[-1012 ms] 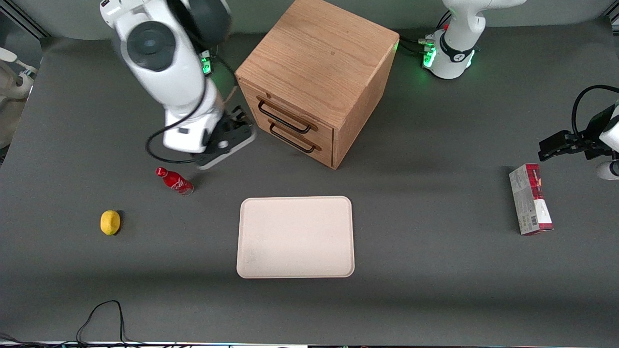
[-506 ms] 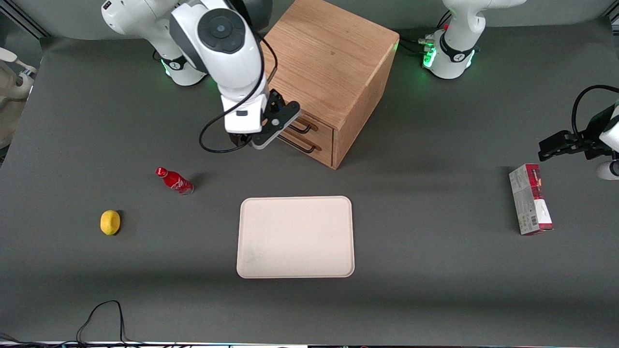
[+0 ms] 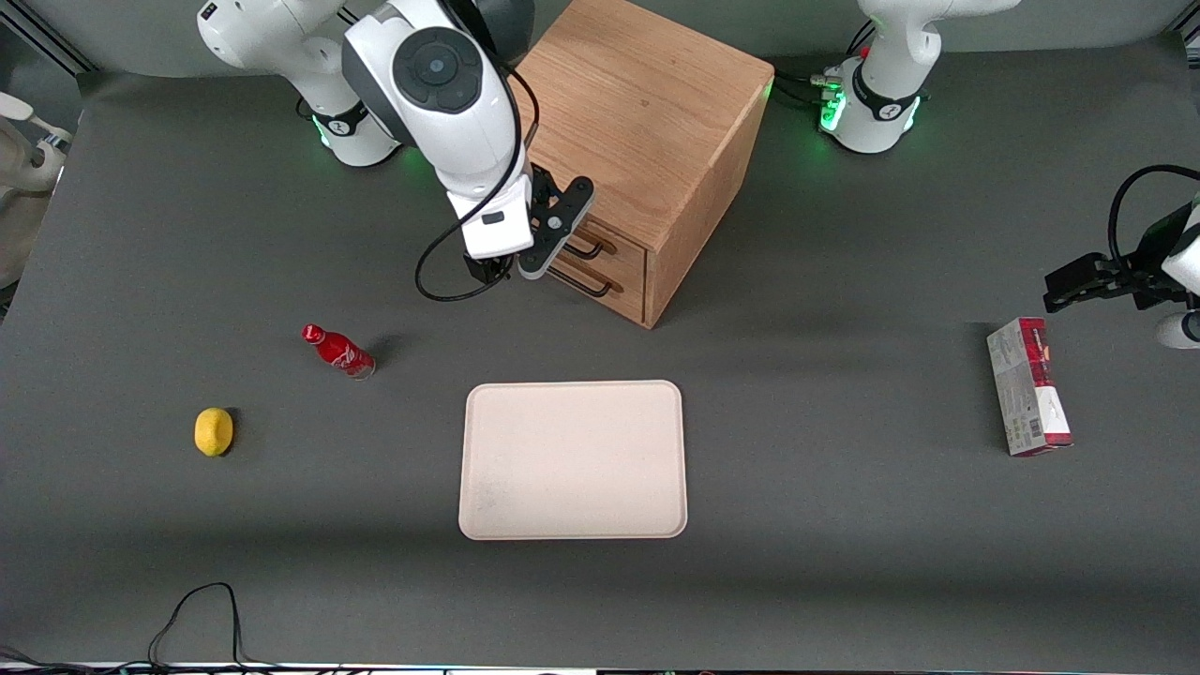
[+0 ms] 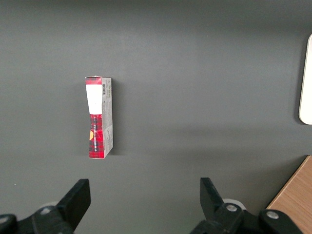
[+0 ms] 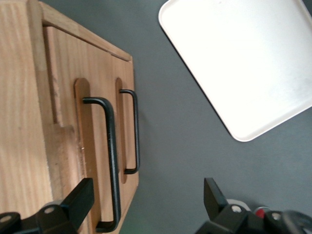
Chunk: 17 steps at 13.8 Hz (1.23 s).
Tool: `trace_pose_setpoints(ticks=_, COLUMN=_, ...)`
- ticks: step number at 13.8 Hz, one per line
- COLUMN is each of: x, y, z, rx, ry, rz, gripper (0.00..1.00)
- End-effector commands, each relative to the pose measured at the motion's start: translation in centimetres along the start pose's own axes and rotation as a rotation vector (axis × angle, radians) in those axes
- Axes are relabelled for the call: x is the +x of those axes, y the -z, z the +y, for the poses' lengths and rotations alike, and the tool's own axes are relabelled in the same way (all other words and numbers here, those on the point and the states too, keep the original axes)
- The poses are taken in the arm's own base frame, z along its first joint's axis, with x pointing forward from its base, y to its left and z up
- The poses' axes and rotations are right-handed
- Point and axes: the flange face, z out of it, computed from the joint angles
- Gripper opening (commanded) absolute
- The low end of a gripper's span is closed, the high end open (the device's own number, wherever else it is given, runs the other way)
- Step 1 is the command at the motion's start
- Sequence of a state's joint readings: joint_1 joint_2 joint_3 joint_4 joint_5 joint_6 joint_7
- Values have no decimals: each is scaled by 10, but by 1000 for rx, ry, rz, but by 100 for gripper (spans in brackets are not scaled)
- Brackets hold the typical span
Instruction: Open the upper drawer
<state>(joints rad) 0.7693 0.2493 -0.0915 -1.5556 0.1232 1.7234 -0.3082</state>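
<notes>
Gripper [image 3: 536, 246] hangs spread wide, holding nothing, just in front of cabinet [image 3: 628, 112] face, w/ upper drawer [image 5: 66, 122] shut above its twin. Best approach, I'd judge: straddle the top handle [image 5: 111, 161] near mid-span, not lower handle [image 5: 133, 131], close, pull straight out. Handles are thin black wire; fronts light oak w/ visible grain; worktop [image 3: 844, 525] matte grey.

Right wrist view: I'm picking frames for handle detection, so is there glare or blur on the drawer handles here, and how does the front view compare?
Right wrist view: the upper drawer and its black handle are sharp and evenly lit; only the white tray looks washed out. Front view: the gripper, open in front of the drawers, hides most of that handle; soft shadows, green glow at the arm bases.
</notes>
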Motion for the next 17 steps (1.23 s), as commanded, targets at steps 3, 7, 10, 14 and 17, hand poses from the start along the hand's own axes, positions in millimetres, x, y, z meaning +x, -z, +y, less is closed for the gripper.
trace_pose_setpoints(ticks=3, x=-14, y=2, z=0, rx=118, ry=-8, rz=23, gripper=100)
trace_pose_setpoints(ticks=7, x=-17, y=-15, z=2, rx=138, ry=-15, rz=1, gripper=100)
trace_pose_setpoints(ticks=10, x=-19, y=-35, z=5, rx=137, ry=6, rz=1, gripper=100)
trace_pose_setpoints(ticks=14, x=-18, y=-52, z=5, rx=131, ry=1, rz=1, gripper=100)
trace_pose_setpoints(ticks=17, x=-18, y=-67, z=3, rx=127, ry=0, rz=2, gripper=100)
